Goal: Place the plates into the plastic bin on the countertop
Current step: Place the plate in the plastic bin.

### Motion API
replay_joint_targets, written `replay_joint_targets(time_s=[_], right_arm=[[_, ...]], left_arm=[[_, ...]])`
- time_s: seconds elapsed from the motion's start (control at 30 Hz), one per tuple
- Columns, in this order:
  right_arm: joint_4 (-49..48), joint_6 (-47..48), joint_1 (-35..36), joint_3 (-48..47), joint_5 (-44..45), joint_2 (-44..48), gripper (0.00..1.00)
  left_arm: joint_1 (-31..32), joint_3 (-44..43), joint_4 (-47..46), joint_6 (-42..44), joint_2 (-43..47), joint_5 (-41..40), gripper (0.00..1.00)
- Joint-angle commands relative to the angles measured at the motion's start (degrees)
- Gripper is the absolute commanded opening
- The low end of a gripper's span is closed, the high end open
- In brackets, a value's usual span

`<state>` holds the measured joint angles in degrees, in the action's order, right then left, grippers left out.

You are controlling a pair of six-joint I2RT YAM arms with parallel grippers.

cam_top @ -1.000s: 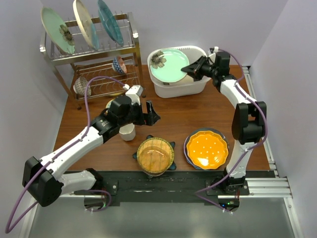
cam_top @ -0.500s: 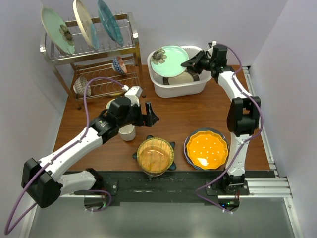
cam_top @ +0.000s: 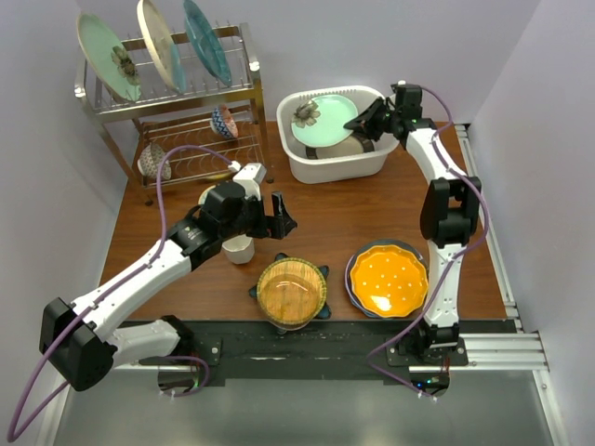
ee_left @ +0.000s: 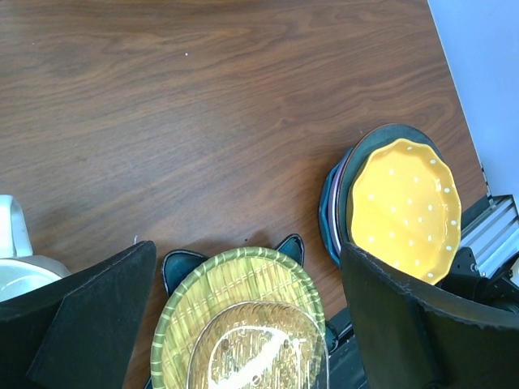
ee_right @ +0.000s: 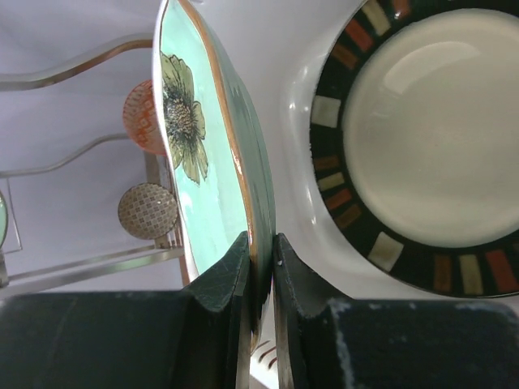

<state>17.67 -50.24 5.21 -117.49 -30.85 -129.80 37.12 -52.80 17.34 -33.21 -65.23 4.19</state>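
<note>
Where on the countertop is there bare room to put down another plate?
Bare wood lies between the plastic bin and the orange dotted plate. The front strip is crowded: the amber plate and white mug sit there too.

Bare wood runs across the middle of the tabletop (cam_top: 372, 214), between the white bin (cam_top: 311, 169) at the far edge and, at the near edge, an amber plate (cam_top: 292, 293) and an orange plate (cam_top: 389, 281) with a narrow gap between them (the left gripper (cam_top: 284, 214), jaws wide, hangs just beyond the amber one). The bin's mouth is largely taken: a mint plate (cam_top: 325, 121), pinched by the right gripper (cam_top: 356, 122), tilts over a striped plate (ee_right: 438, 138) lying flat. A wire rack (cam_top: 167, 102) fills the far left corner.
</note>
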Motion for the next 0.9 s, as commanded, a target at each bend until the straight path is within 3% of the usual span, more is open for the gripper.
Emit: replay_joint_targets(time_s=[0.0, 0.23, 0.87], right_arm=[[-2.4, -0.8, -0.4, -7.4, -0.6, -0.4, 0.00], [1.0, 0.3, -0.3, -12.3, 1.2, -4.0, 0.00], [3.6, 2.4, -1.2, -14.2, 2.8, -9.1, 0.00]], left_arm=[[-0.5, -1.0, -0.7, 1.9, 0.8, -0.1, 1.00], [-0.5, -1.1, -0.7, 2.1, 0.5, -0.2, 1.00], [-0.5, -1.1, -0.4, 2.4, -0.2, -0.7, 1.00]])
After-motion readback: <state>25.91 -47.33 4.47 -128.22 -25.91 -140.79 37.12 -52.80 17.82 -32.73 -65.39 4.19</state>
